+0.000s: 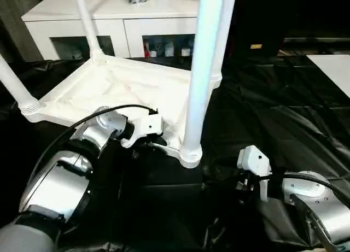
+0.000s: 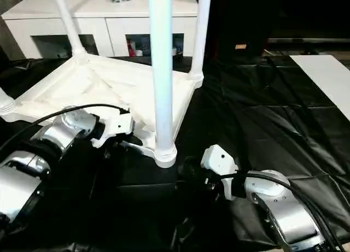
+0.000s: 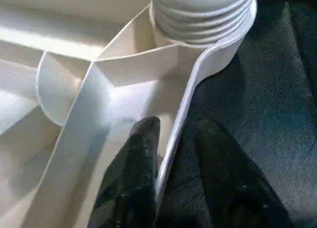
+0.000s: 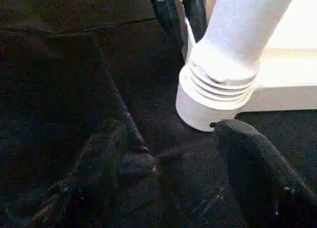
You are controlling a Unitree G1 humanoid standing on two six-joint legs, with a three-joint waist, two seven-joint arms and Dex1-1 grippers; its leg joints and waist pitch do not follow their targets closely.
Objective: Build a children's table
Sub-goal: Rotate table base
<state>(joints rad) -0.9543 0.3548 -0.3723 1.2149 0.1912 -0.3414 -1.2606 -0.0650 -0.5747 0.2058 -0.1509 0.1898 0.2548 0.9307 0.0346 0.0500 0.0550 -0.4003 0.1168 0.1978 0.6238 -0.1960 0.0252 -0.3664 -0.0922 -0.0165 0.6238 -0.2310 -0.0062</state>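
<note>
Tabletop (image 1: pixel 109 91) is upside down on the black sheet (image 1: pixel 273 115), ribbed underside up, white, sitting in front of the white cabinet (image 1: pixel 109 14). All four legs seated in the corner sockets and standing up: near leg (image 1: pixel 201 71) closest to the robot, far-right leg (image 2: pixel 200 33), far-left leg (image 1: pixel 87 22), left leg (image 1: pixel 13 82) at the picture edge. Left end effector (image 3: pixel 166 154) is closing on the tabletop's near rim just beside the near leg's socket: in the left wrist view one black finger (image 3: pixel 136 168) sits inside the rim wall against the ribbing, the other is outside it over the black sheet, with the thin white rim between them, not yet pinched. Ribbed collar (image 3: pixel 203 15) of the near leg is right ahead of those fingers. From the head views the left wrist (image 1: pixel 139 129) reaches in from the left to that same edge, cable looping over the silver forearm. Right end effector (image 4: pixel 168 154) is low on the black sheet just short of the near corner socket (image 4: pixel 213 97), fingers spread apart and holding nothing; its right-hand finger (image 4: pixel 257 163) is near the base of the socket, can't tell if touching. Right wrist view also catches the left end effector's two fingers straddling the rim behind the leg. Right forearm (image 2: pixel 279 203) lies on the sheet, well to the right of the tabletop.
</note>
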